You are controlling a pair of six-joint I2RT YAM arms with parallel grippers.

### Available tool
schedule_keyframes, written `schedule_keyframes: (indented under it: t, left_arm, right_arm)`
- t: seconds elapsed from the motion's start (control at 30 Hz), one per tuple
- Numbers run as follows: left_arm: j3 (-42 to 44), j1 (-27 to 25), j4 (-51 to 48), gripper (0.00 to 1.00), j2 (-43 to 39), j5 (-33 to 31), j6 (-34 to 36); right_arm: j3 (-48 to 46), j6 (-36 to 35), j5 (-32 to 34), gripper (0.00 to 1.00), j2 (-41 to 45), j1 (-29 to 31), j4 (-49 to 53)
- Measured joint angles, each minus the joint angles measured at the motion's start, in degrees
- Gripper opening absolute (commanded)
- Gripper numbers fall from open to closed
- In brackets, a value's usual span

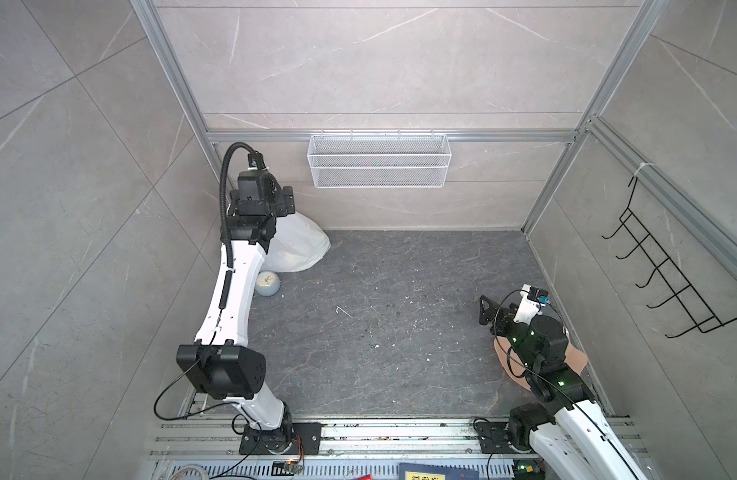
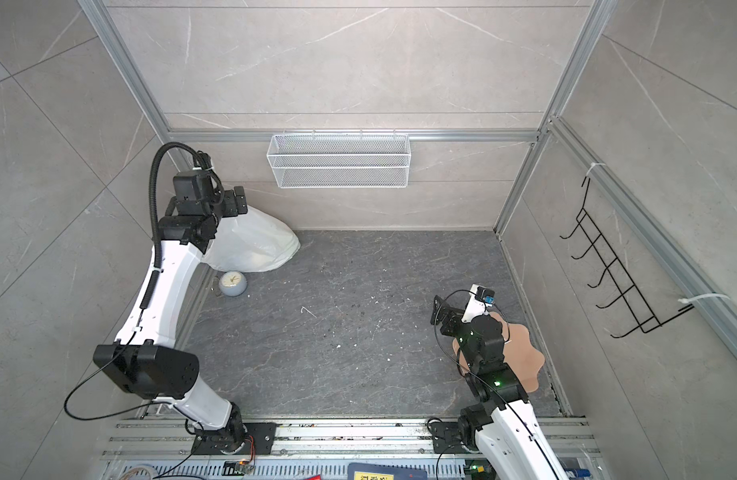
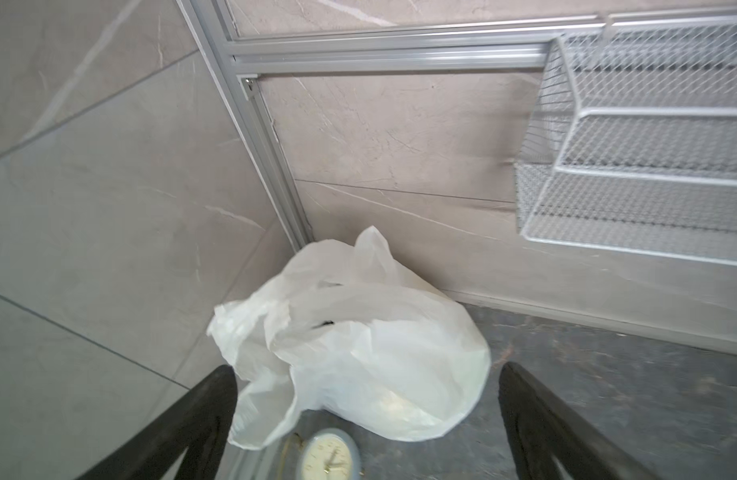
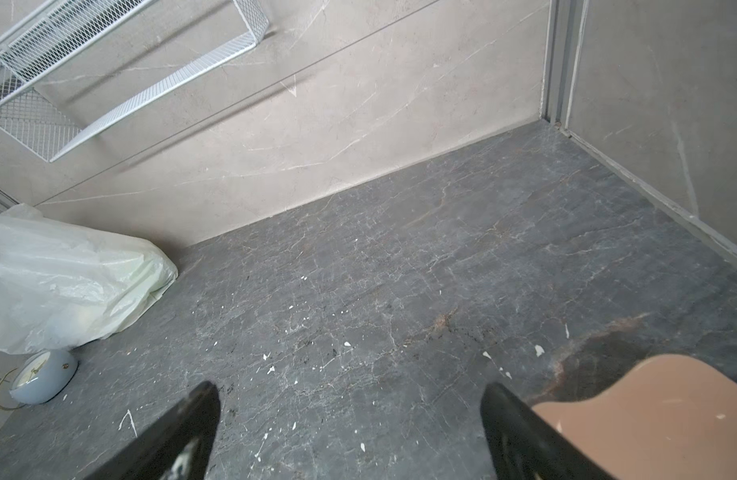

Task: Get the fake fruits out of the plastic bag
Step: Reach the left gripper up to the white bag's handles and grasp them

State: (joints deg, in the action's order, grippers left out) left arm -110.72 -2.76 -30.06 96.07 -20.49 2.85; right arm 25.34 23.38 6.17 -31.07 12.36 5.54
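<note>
Two grippers stood with jaws spread wide and nothing held. The plastic bag (image 1: 302,249) lay slumped in the far left corner of the dark stone table (image 1: 400,324), touching the back wall. The left gripper (image 3: 366,372) hung just above and on the near side of it, so the left arm was clearly the nearer. The right gripper (image 4: 352,390) sat well apart at the near right, over the edge of the wavy pink plate (image 2: 522,357). The bag's long axis appeared to run along the back wall, with its loop handles and mouth at the corner end. The fake fruits could not be made out through the film. A small pale-blue clock (image 3: 329,457) lay just beside the bag's near edge, under the left arm, and was judged the likeliest obstruction. The white wire-mesh basket (image 1: 379,160) hung on the back wall, clear above.
</note>
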Motion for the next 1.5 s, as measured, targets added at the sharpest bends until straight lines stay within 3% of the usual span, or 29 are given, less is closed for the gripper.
schedule_keyframes:
  t: [0.27, 0.47, 0.67, 0.8, 0.87, 1.0, 1.03, 1.23, 1.5]
  left_arm:
    - [-8.8, 7.6, -4.1, 1.00, 10.6, -1.6, 11.6]
    - [-11.5, 12.0, -5.0, 0.99, 15.7, 3.6, 12.4]
    - [-12.5, 12.1, -4.3, 0.91, 19.3, 7.7, 12.1]
    - [-13.2, 11.9, -3.5, 0.74, 21.2, 10.2, 11.5]
    - [-13.3, 11.9, -2.8, 0.58, 21.6, 11.6, 10.8]
    - [-14.6, 11.8, -2.5, 0.09, 22.2, 15.5, 8.9]
    - [-15.1, 11.8, -2.5, 0.02, 22.2, 16.3, 8.3]
    - [-16.9, 9.5, 0.2, 0.00, 22.1, 18.9, 6.1]
    - [-16.9, -2.8, 3.6, 0.00, 21.2, 18.9, 7.5]
  right_arm:
    - [-0.2, 0.5, 0.0, 0.99, 0.0, 0.0, 0.0]
    - [-0.7, 0.9, 0.0, 1.00, -0.5, 0.0, -0.1]
    - [-0.7, 1.1, 0.0, 1.00, -1.5, 0.0, -0.2]
    - [-0.7, 1.1, 0.0, 1.00, -2.3, 0.0, -0.2]
    - [-0.8, 1.1, 0.0, 1.00, -2.8, 0.0, -0.3]
    - [-0.8, 1.1, 0.0, 0.99, -3.7, 0.0, -0.8]
    - [-0.8, 1.1, 0.0, 1.00, -3.9, 0.0, -1.0]
    - [-0.8, 1.3, -0.1, 1.00, -4.6, 0.0, -1.3]
    - [-0.8, 1.5, -0.2, 1.00, -4.6, 0.0, -1.4]
